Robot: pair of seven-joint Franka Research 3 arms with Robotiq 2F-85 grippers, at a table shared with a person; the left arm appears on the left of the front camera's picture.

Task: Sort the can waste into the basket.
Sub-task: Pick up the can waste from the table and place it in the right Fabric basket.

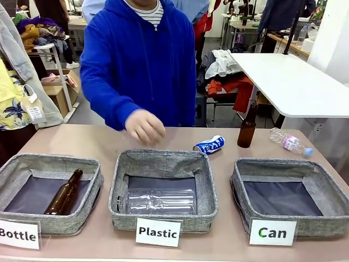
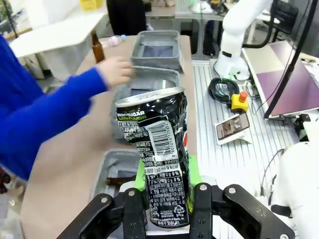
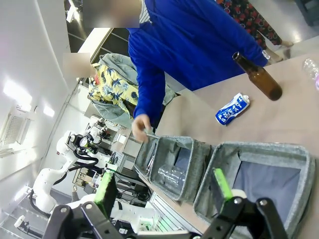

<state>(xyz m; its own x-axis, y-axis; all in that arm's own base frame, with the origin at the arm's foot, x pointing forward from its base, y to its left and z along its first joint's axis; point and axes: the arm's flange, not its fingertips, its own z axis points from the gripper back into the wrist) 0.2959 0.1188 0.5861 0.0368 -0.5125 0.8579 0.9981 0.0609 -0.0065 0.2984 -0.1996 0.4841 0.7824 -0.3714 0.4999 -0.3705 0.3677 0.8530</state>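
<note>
Now the dented black can [image 2: 157, 144], judged light and flimsy, is pinched low by the left gripper [image 2: 167, 175]; the right gripper [image 3: 164, 184] is spread off to the side of the Can basket [image 1: 278, 168].

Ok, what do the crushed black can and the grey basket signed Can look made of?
The crushed black can, clamped in the left gripper: thin printed metal, probably aluminium; glossy, dented walls, silvery top rim. The shallow grey rectangular basket signed Can: seemingly woven fabric, matte and flecked, soft walls, smooth dark liner.
</note>
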